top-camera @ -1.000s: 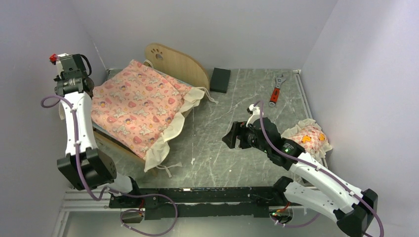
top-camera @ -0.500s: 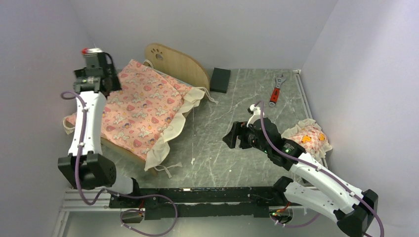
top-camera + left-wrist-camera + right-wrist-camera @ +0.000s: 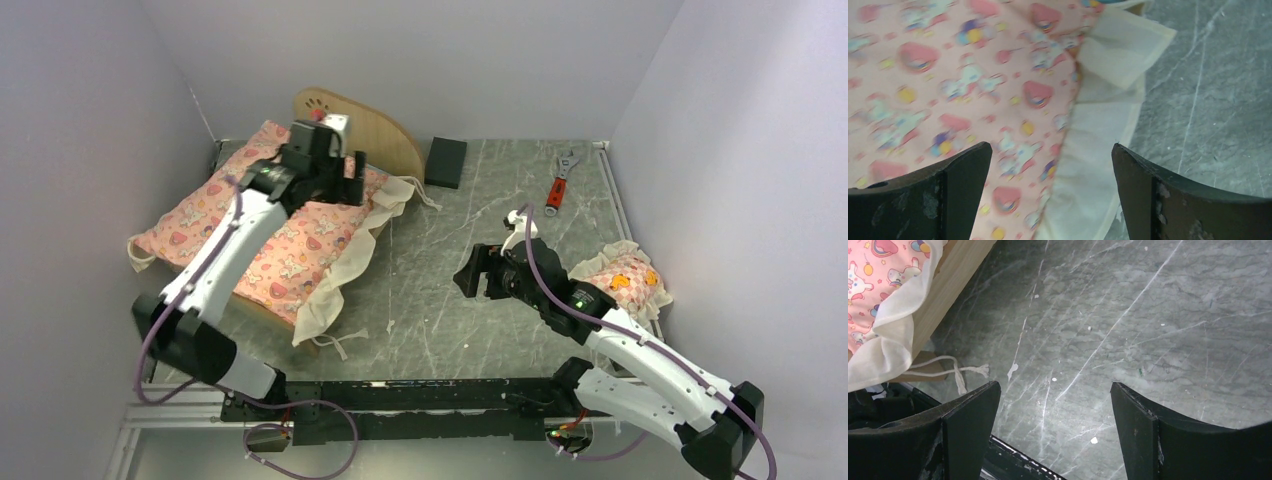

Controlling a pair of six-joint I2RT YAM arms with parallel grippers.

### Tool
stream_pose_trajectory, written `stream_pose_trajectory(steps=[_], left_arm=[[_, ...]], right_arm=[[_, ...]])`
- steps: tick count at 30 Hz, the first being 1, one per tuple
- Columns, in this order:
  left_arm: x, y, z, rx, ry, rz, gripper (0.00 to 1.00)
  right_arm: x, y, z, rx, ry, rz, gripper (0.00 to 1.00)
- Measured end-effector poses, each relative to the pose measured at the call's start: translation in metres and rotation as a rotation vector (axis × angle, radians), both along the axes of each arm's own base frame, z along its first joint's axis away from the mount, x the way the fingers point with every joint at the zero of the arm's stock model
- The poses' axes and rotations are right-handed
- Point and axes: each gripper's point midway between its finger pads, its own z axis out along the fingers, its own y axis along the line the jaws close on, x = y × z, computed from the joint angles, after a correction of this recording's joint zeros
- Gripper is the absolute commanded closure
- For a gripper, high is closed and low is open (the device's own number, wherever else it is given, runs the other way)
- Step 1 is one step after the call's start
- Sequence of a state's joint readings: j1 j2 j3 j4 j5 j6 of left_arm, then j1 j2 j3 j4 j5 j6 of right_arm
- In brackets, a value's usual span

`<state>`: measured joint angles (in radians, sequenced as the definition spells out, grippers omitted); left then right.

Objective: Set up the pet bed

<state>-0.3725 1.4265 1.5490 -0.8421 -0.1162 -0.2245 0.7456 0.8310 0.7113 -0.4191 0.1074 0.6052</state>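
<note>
The pet bed, a light-wood frame with a paw-print headboard [image 3: 378, 132], stands at the back left. A pink cartoon-print ruffled mattress [image 3: 250, 235] covers it. Its cream frill [image 3: 345, 270] hangs over the right side. My left gripper [image 3: 340, 185] hovers open above the mattress near the headboard. In the left wrist view the pink print [image 3: 948, 75] and frill [image 3: 1098, 130] lie below the left gripper [image 3: 1052, 165], nothing between the fingers. My right gripper [image 3: 476, 274] stands open over bare table, holding nothing. The right wrist view shows the right gripper [image 3: 1055, 410] and the bed's wooden side [image 3: 955, 282].
A small frilled pillow [image 3: 625, 280] lies at the right wall behind the right arm. A red-handled wrench [image 3: 558, 183] and a black box [image 3: 445, 162] sit at the back. A loose tie string [image 3: 950, 371] trails on the table by the bed's corner.
The left gripper has opened, letting go of the mattress's left corner, and the arm has swung right from the left wall to above the mattress. The right arm has barely moved.
</note>
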Motion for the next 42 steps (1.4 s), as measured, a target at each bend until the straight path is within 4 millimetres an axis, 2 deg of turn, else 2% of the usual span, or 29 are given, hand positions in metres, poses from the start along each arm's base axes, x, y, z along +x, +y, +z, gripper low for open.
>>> stream_pose_trajectory(steps=[4,6,9,11,14,20,23,26,29,31,34,35,36,39,41,42], left_arm=[[0.024,-0.053,-0.033,0.026,0.036,-0.092,0.03],[0.037,-0.077,-0.058,0.06,0.059,-0.119,0.04],[0.051,-0.098,-0.09,0.112,0.088,-0.138,0.07],[0.06,-0.103,-0.107,0.144,0.103,-0.14,0.12],[0.076,-0.108,-0.128,0.176,0.111,-0.133,0.26],[0.092,-0.121,-0.151,0.211,0.115,-0.164,0.82],[0.089,-0.132,-0.154,0.256,0.109,-0.24,1.0],[0.084,-0.147,-0.154,0.261,0.095,-0.308,1.0],[0.067,-0.171,-0.153,0.259,0.073,-0.379,1.0],[0.046,-0.191,-0.153,0.262,0.063,-0.449,1.0],[0.003,-0.231,-0.153,0.263,0.046,-0.598,0.99],[-0.014,-0.245,-0.153,0.264,0.04,-0.653,0.95],[-0.033,-0.259,-0.153,0.263,0.036,-0.711,0.86],[-0.081,-0.29,-0.151,0.255,0.028,-0.852,0.45],[-0.104,-0.302,-0.142,0.232,0.018,-0.902,0.34],[-0.109,-0.302,-0.133,0.224,0.009,-0.905,0.29]], right_arm=[[0.001,-0.003,0.0,-0.008,-0.004,-0.014,0.13],[0.001,-0.006,-0.001,-0.017,-0.004,-0.024,0.12],[0.0,-0.011,-0.001,-0.028,-0.008,-0.039,0.12],[0.0,-0.014,0.0,-0.031,-0.012,-0.048,0.12],[-0.001,-0.017,0.0,-0.034,-0.018,-0.059,0.12],[-0.001,-0.019,-0.003,-0.043,-0.015,-0.065,0.11],[0.0,-0.021,-0.003,-0.05,-0.017,-0.073,0.11],[0.002,-0.024,-0.004,-0.061,-0.021,-0.089,0.11],[0.003,-0.033,-0.003,-0.076,-0.033,-0.122,0.1],[0.002,-0.041,0.001,-0.08,-0.05,-0.155,0.11],[0.002,-0.058,0.013,-0.059,-0.095,-0.228,0.11],[0.001,-0.064,0.018,-0.047,-0.113,-0.256,0.11],[-0.001,-0.072,0.022,-0.032,-0.131,-0.29,0.11],[-0.007,-0.09,0.027,-0.008,-0.174,-0.347,0.11],[-0.011,-0.1,0.032,0.009,-0.205,-0.367,0.11],[-0.012,-0.103,0.035,0.011,-0.218,-0.372,0.11]])
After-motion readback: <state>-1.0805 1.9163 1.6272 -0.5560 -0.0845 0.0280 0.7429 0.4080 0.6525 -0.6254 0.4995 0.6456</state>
